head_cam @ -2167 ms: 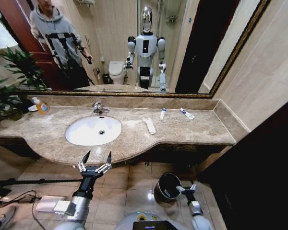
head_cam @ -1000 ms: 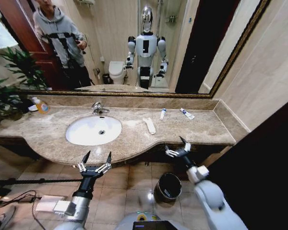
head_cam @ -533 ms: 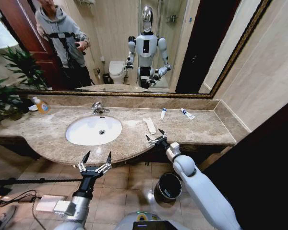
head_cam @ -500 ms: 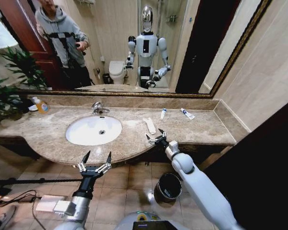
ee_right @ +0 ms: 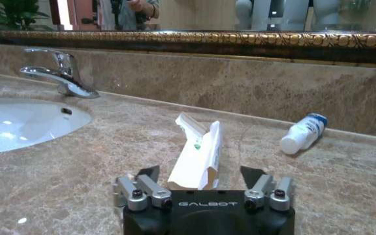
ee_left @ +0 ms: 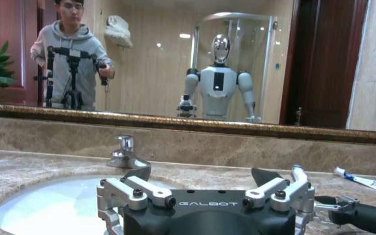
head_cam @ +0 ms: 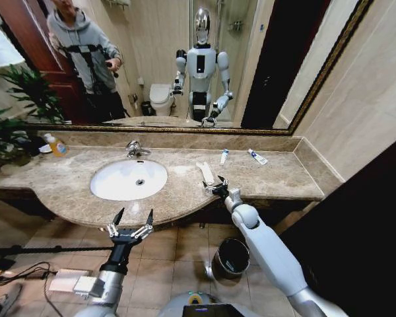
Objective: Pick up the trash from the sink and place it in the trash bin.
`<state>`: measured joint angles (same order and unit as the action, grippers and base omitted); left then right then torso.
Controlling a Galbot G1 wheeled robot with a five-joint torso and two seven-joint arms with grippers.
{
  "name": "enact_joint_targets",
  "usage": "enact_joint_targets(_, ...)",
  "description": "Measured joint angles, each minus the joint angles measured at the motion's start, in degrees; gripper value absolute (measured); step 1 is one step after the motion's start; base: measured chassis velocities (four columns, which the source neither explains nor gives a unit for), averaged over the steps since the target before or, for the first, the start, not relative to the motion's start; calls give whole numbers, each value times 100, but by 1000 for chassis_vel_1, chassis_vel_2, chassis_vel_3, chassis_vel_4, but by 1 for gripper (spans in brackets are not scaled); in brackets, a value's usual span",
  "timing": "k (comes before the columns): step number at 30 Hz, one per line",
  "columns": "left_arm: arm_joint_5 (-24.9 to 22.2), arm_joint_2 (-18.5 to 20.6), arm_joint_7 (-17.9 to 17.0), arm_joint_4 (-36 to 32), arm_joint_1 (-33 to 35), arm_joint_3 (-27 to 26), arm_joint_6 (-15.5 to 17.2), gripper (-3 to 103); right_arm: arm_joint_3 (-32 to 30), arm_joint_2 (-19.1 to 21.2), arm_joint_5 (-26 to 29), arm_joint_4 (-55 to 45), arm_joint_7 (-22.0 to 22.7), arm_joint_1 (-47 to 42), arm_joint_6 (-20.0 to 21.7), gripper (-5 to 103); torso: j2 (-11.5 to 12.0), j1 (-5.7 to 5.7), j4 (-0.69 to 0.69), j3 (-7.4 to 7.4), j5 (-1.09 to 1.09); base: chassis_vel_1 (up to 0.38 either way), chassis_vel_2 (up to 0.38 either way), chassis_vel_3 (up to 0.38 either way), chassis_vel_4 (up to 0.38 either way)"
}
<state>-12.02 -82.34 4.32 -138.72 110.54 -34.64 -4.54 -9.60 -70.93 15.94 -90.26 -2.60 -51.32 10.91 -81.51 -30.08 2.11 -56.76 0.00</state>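
Right gripper (head_cam: 215, 187) hovers low over the marble countertop (head_cam: 277, 178), fingers spread and empty, with the near end of the long white wrapper (head_cam: 205, 172) just ahead of it. From the right wrist view the wrapper (ee_right: 198, 156) lies straight out in front of the gripper (ee_right: 201, 177), its near end sitting between the two fingertips (ee_right: 149, 172) though not yet touched by either. Its long axis runs away from the gripper toward the backsplash, roughly in line with the reach, so the fingers straddle its narrow width rather than its length. I judge that a short advance and descent would bring the pads to either side of it.

Farther ahead and off to the gripper's right lies a white tube with a blue mark (ee_right: 303, 133), well apart from the wrapper; a second tube (head_cam: 256, 156) rests beyond that. The sink (head_cam: 105, 188) is off to the gripper's left, and the trash bin (head_cam: 230, 257) stands on the floor below and behind it.

Left gripper (head_cam: 130, 222) is parked with fingers apart in front of the counter edge, much farther from the wrapper, so the right arm is plainly the nearer one
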Motion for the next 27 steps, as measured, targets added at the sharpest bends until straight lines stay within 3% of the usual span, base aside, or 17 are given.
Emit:
enact_joint_targets(4, 0, 0, 0, 0, 0, 0, 0, 100, -11, -17, -44, 0, 2, -34, -30, 75, 0, 0, 0, 0, 0, 0, 0, 0, 0)
enact_joint_targets(5, 0, 0, 0, 0, 0, 0, 0, 100, -22, -28, -59, 0, 14, -41, -44, 64, 0, 0, 0, 0, 0, 0, 0, 0, 0)
enact_joint_targets(7, 0, 0, 0, 0, 0, 0, 0, 100, -28, -29, -66, 0, 27, -44, -56, 64, 0, 0, 0, 0, 0, 0, 0, 0, 0)
enact_joint_targets(8, 0, 0, 0, 0, 0, 0, 0, 100, -28, -28, -68, 0, 34, -46, -58, 53, 0, 0, 0, 0, 0, 0, 0, 0, 0)
enact_joint_targets(10, 0, 0, 0, 0, 0, 0, 0, 100, -28, -26, -70, 0, 41, -50, -64, 53, 0, 0, 0, 0, 0, 0, 0, 0, 0)
enact_joint_targets(11, 0, 0, 0, 0, 0, 0, 0, 100, -29, -24, -72, 0, 42, -52, -71, 42, 0, 0, 0, 0, 0, 0, 0, 0, 0)
enact_joint_targets(13, 0, 0, 0, 0, 0, 0, 0, 100, -29, -24, -74, 0, 45, -52, -76, 42, 0, 0, 0, 0, 0, 0, 0, 0, 0)
enact_joint_targets(14, 0, 0, 0, 0, 0, 0, 0, 100, -29, -26, -75, 0, 48, -52, -79, 32, 0, 0, 0, 0, 0, 0, 0, 0, 0)
enact_joint_targets(15, 0, 0, 0, 0, 0, 0, 0, 100, -30, -28, -75, 2, 54, -51, -83, 32, 0, 0, 0, 0, 0, 0, 0, 0, 0)
enact_joint_targets(17, 0, 0, 0, 0, 0, 0, 0, 100, -29, -34, -63, 6, 76, -46, -86, 21, 0, 0, 0, 0, 0, 0, 0, 0, 0)
enact_joint_targets(19, 0, 0, 0, 0, 0, 0, 0, 100, -28, -38, -57, 8, 82, -44, -86, 21, 0, 0, 0, 0, 0, 0, 0, 0, 0)
enact_joint_targets(20, 0, 0, 0, 0, 0, 0, 0, 100, -28, -45, -54, 11, 86, -44, -86, 10, 0, 0, 0, 0, 0, 0, 0, 0, 0)
enact_joint_targets(22, 0, 0, 0, 0, 0, 0, 0, 100, -27, -51, -51, 12, 89, -47, -87, 10, 0, 0, 0, 0, 0, 0, 0, 0, 0)
enact_joint_targets(23, 0, 0, 0, 0, 0, 0, 0, 100, -28, -53, -47, 12, 91, -54, -88, 1, 0, 0, 0, 0, 0, 0, 0, 0, 0)
enact_joint_targets(27, 0, 0, 0, 0, 0, 0, 0, 100, -75, -27, -27, -57, 61, -117, -109, 0, 0, 0, 0, 0, 0, 0, 0, 0, 0)
